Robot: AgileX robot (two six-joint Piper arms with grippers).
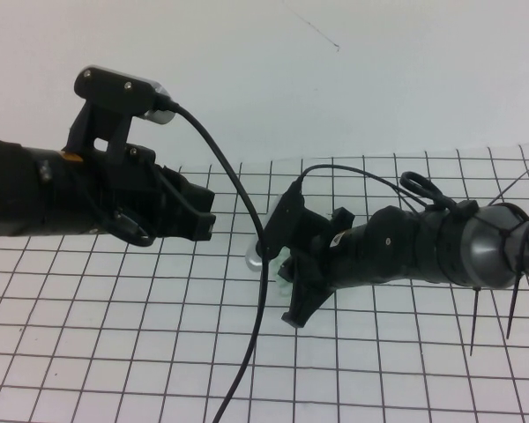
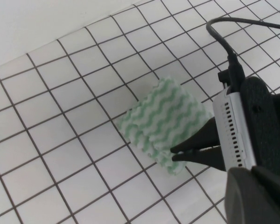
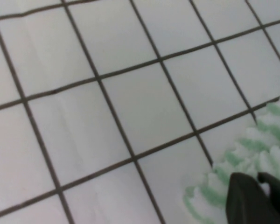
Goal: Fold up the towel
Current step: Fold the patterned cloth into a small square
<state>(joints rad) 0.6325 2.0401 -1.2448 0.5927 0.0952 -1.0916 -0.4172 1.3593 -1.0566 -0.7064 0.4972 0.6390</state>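
The towel (image 2: 161,121), white with green wavy stripes, lies as a small folded pad on the gridded table. In the high view only a sliver of the towel (image 1: 285,280) shows beneath the right arm. My right gripper (image 2: 175,154) is shut on the pad's near edge, its two dark fingertips pressed together on the cloth. The right wrist view shows the same right gripper (image 3: 259,186) nipping the towel (image 3: 224,182) at its corner. My left gripper (image 1: 203,222) hangs shut above the table, to the left of the towel, holding nothing.
The table (image 1: 115,352) is white with a black grid, and a plain white wall (image 1: 335,79) stands behind it. A black cable (image 1: 260,300) hangs from the left wrist camera down between the two arms.
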